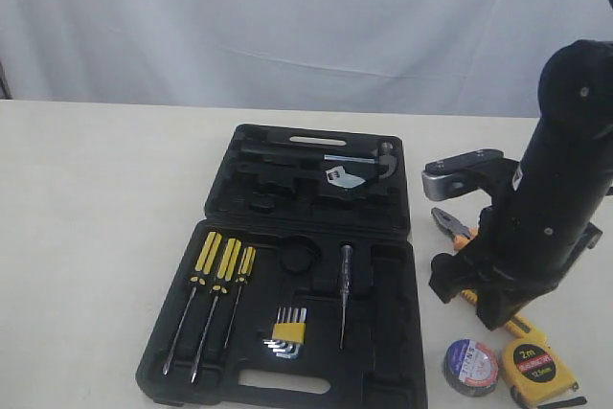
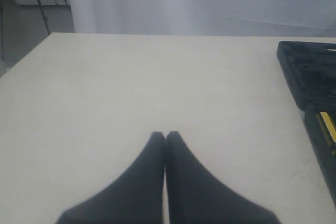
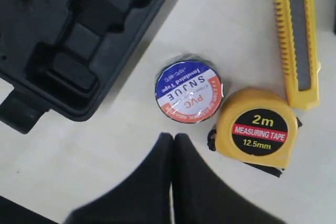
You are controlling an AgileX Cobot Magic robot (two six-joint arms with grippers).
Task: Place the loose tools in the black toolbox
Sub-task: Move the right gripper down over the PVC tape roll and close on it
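Note:
The black toolbox (image 1: 402, 237) lies open in the middle of the table, and its corner (image 3: 79, 35) shows in the right wrist view. To its right lie the loose tools: orange-and-black pliers (image 1: 450, 225), a yellow utility knife (image 3: 296, 35), a black tape roll (image 3: 189, 92) with a white-blue-red label, and a yellow "2m" tape measure (image 3: 257, 127). My right gripper (image 3: 173, 137) is shut and empty, hovering just short of the tape roll. The right arm (image 1: 551, 198) hides most of the knife in the exterior view. My left gripper (image 2: 165, 135) is shut and empty over bare table, with the toolbox (image 2: 310, 72) off to one side.
In the toolbox's near half sit three yellow-black screwdrivers (image 1: 215, 284), a hex key set (image 1: 287, 334) and a slim tester screwdriver (image 1: 345, 294). A hammer (image 1: 369, 160) rests in the far half. A white curtain (image 1: 287, 16) hangs behind the table.

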